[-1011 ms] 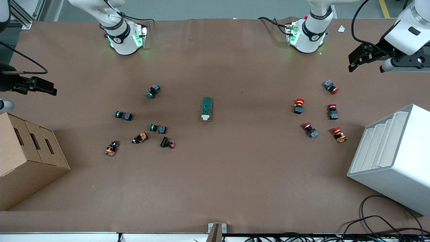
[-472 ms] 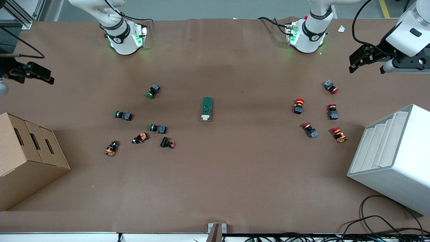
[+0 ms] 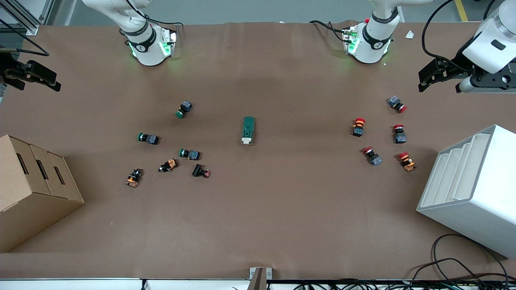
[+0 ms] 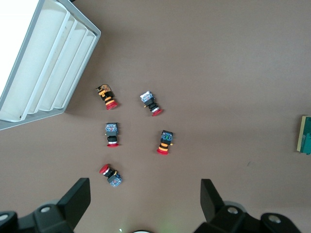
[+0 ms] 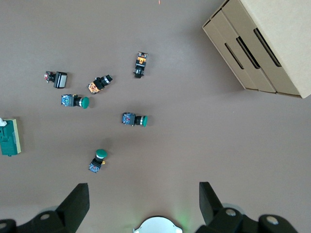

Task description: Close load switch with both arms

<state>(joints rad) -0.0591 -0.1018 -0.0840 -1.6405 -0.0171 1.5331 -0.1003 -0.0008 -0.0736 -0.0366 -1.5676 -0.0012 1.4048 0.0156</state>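
The brown table [image 3: 258, 217] is carrying a white stepped rack [image 3: 471, 189] at the left arm's end and a cardboard box [image 3: 28, 189] at the right arm's end. The left gripper [image 3: 428, 75] is hanging above the table's left-arm end, fingers spread apart and holding nothing; the right gripper [image 3: 38, 76] is hovering above the right-arm end, likewise spread and empty. The load switch [image 3: 248, 130] is lying mid-table between green-capped buttons [image 3: 183, 109] and red-capped buttons [image 3: 358, 126], well apart from both grippers.

The right claw [image 3: 38, 78] has moved toward the arms' bases; the left claw [image 3: 433, 74] barely shifted.
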